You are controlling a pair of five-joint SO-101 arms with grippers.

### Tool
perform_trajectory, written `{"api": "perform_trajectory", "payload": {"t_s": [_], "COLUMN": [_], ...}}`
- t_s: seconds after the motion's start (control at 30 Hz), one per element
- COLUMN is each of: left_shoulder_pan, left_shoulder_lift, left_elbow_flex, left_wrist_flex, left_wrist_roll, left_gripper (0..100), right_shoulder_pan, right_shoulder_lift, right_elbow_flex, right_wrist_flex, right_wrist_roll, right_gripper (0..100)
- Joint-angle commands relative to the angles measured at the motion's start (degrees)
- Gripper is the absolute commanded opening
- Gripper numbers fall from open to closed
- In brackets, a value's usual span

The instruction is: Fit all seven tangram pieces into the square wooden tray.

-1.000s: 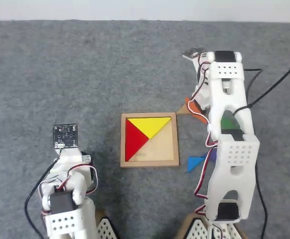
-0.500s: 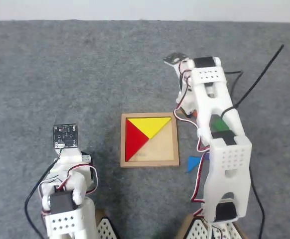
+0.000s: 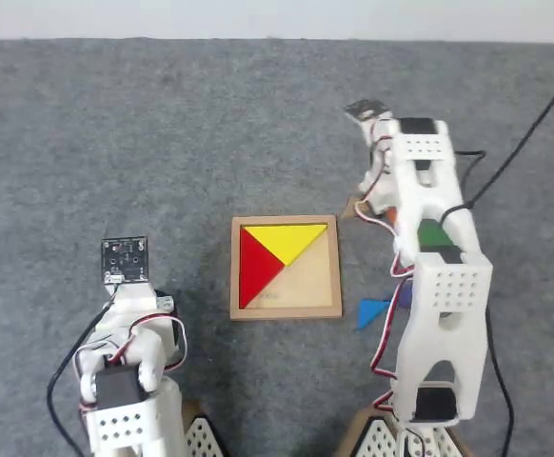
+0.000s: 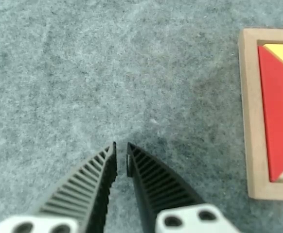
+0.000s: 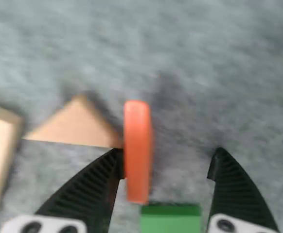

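Right pincer (image 5: 168,155) spread around orange piece (image 5: 137,150), not clamped
Piece stands on edge against one finger, long axis parallel to the fingers, on the desk just off the tray (image 3: 306,281) far-right corner. Left pincer (image 4: 121,148) pressed together, empty, left of tray.

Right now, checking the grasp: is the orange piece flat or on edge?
On edge: the right wrist view shows the orange piece as a narrow upright strip against one finger of the open right gripper.

Setting: robotics lab bench (image 3: 115,124), grey felt covering; two white printed arms (image 3: 439,305), exposed wiring (image 3: 505,176); plain pale wall (image 3: 258,19).
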Motion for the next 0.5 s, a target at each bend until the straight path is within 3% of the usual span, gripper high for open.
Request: {"api": "perform_trajectory", "payload": {"t_s": [0.0, 0.33, 0.47], "left_shoulder_pan": [0.35, 0.35, 0.35], "left_shoulder_lift": [-1.05, -1.05, -1.05], "left_elbow_flex": [-0.31, -0.31, -0.31], "left_wrist_flex": [0.18, 0.18, 0.18], "left_wrist_roll": [-0.26, -0.26, -0.26], "left_gripper": [4, 4, 4], "right_shoulder_pan": [1.98, 0.57, 0.92], "right_shoulder_lift": [-0.57, 0.31, -3.65], "right_elbow_flex": [-2.99, -2.73, -2.81], "right_wrist_flex": [2.51, 4.26, 4.18], "right_wrist_roll": [0.00, -0.70, -5.36], "right_gripper": [28.1, 28.1, 28.1]}}
